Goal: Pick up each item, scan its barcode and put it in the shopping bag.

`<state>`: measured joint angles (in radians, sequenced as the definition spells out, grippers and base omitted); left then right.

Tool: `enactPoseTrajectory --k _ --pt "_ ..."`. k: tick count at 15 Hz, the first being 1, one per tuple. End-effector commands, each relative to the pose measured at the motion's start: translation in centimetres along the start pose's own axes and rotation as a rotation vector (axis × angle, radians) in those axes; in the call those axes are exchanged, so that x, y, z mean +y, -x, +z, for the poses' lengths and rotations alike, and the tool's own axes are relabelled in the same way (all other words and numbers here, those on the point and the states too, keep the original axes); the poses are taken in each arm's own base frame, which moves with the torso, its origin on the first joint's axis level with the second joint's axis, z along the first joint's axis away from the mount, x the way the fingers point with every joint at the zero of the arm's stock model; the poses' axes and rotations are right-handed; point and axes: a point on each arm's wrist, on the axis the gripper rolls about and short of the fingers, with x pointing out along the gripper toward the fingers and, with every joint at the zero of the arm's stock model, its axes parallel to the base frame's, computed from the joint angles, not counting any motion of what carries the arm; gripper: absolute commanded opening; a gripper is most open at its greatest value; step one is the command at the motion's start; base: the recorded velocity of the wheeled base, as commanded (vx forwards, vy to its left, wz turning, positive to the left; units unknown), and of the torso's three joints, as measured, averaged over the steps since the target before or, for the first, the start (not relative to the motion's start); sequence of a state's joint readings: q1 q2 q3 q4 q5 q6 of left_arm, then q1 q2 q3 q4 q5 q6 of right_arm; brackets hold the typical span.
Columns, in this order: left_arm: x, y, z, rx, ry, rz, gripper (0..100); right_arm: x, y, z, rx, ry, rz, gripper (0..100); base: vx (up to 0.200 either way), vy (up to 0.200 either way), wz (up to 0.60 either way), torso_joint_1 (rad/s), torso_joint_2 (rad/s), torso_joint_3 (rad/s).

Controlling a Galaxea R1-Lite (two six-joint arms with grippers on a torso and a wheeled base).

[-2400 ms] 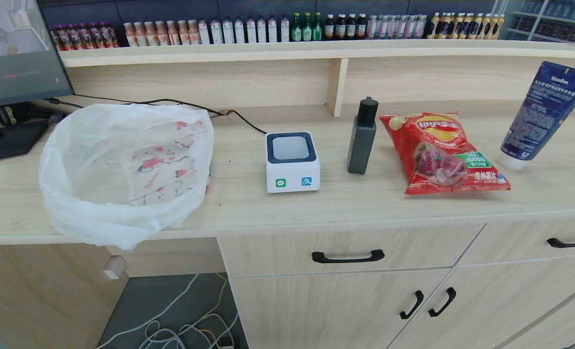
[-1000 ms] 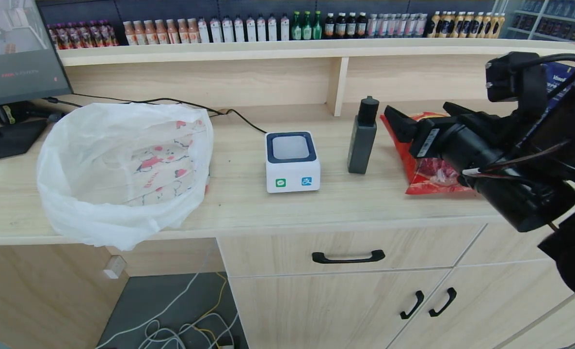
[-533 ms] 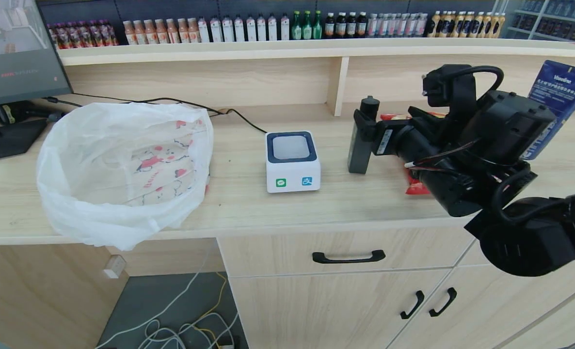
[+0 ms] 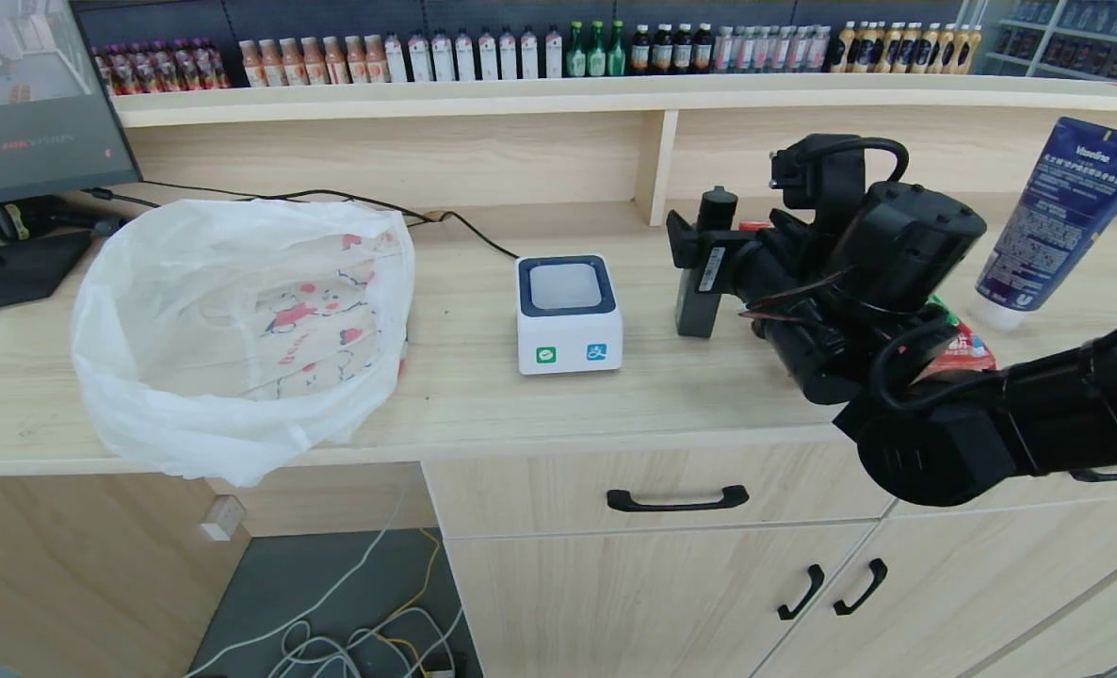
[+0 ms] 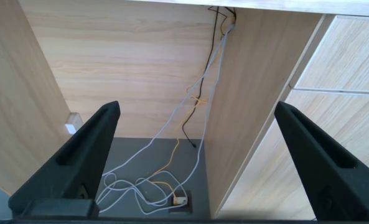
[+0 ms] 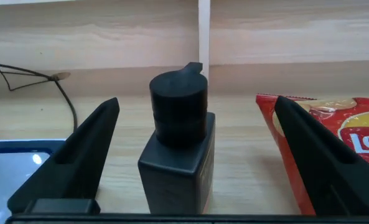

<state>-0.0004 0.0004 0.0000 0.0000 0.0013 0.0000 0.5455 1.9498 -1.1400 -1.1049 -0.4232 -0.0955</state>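
Observation:
A dark grey pump bottle [image 4: 696, 311] stands upright on the wooden counter [image 4: 483, 395], right of the white scanner [image 4: 568, 311]. My right gripper [image 4: 709, 237] is open at the bottle's upper part. In the right wrist view the bottle [image 6: 178, 155] stands between the fingers [image 6: 78, 162] without touching them. Behind my right arm lies a red chips bag [image 4: 965, 353], largely hidden. A blue tube [image 4: 1058, 217] stands on its cap at the far right. The white shopping bag [image 4: 238, 330] gapes open at the left. My left gripper [image 5: 196, 106] hangs open and holds nothing below the counter.
A black cable [image 4: 332, 200] runs from the scanner along the back of the counter behind the bag. A monitor [image 4: 31, 104] stands at the far left. A raised shelf [image 4: 615, 94] with drink bottles closes off the back. Loose cables [image 5: 153, 180] lie on the floor.
My right arm has come in from the right and moved left over the chips bag, bringing its open fingers to the dark bottle. Bag, scanner and tube have not moved.

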Motion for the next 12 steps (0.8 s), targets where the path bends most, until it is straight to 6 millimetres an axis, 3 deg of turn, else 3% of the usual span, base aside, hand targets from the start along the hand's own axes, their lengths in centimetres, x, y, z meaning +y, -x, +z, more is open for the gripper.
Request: enactPoseTrajectory --k 1,12 --pt "0.0 0.0 0.0 0.001 0.000 0.001 100 0.1 -0.1 -0.3 0.006 0.002 -0.001 100 0.000 0.000 0.00 0.000 0.00 0.000" --pt "0.0 0.0 0.0 0.000 0.000 0.001 100 0.0 -0.9 -2.5 0.039 0.004 -0.042 100 0.000 0.000 0.00 0.000 0.00 0.000"
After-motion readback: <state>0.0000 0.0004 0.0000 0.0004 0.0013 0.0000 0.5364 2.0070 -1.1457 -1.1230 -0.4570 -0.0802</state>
